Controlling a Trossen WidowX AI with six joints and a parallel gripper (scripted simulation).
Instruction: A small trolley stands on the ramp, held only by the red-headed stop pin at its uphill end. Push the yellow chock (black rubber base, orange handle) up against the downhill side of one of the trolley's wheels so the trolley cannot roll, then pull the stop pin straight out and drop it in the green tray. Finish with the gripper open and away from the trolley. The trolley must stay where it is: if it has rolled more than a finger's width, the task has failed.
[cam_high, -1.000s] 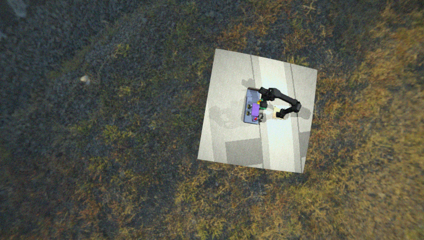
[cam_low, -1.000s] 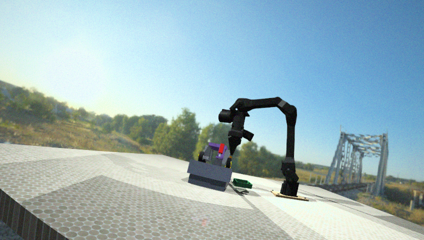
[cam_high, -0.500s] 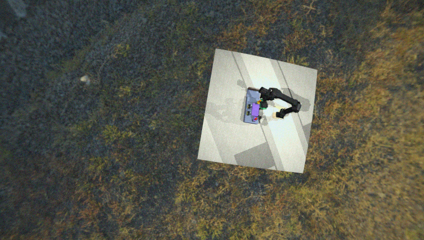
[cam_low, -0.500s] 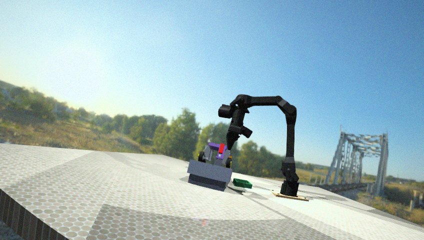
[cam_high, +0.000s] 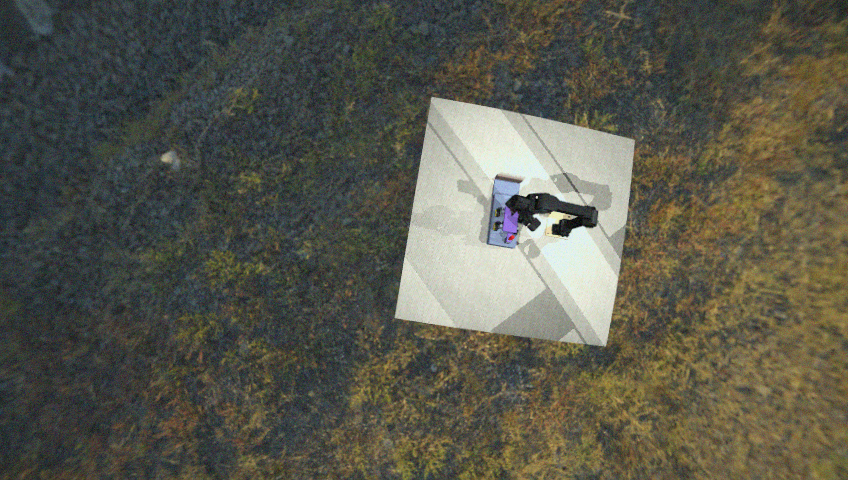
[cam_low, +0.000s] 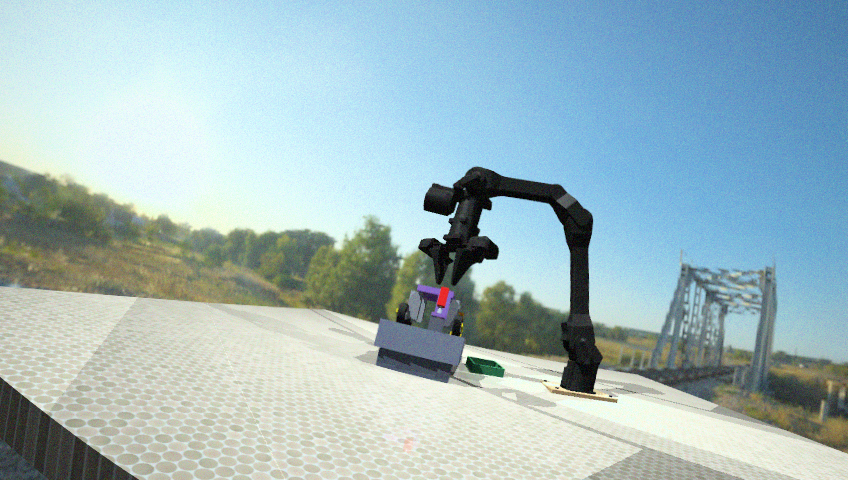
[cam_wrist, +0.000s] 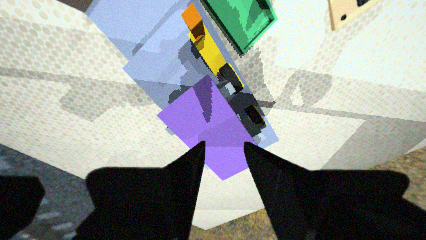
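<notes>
Pale slab (cam_high: 452, 267) (cam_low: 178, 368) (cam_wrist: 50, 110) beneath everything. Black arm (cam_high: 559, 208) (cam_low: 529, 187) arched across to the blue-grey ramp (cam_high: 505, 185) (cam_low: 416, 339) (cam_wrist: 107, 30). On the ramp, the purple-topped trolley (cam_high: 509, 221) (cam_low: 427, 290) (cam_wrist: 185, 115); beside the ramp, the green tray (cam_low: 487, 369) (cam_wrist: 274, 20). Above the trolley, the gripper (cam_high: 514, 205) (cam_low: 447, 283) (cam_wrist: 224, 145), jaws partly spread with nothing between. Downhill of 1 tray-side wheel (cam_wrist: 231, 75), the yellow chock (cam_wrist: 210, 52), apparently against it, though impossible to confirm contact. At the uphill end, the red-headed stop pin (cam_high: 511, 237) (cam_low: 443, 296), seemingly in place. Probably time to line up over the pin. Main risk: rolling after extraction, from a slight gap at the chock or a skewed base. Also possible: a shove to the trolley from low fingertips, or a jammed pin from a sideways pull. In the wrist view, chock and wheel together, both out of sight in the exterior view; in the top and exterior views, the red head, absent from the wrist view. In the exterior view alone, air between fingertips and trolley; in the top view, tray hidden.
</notes>
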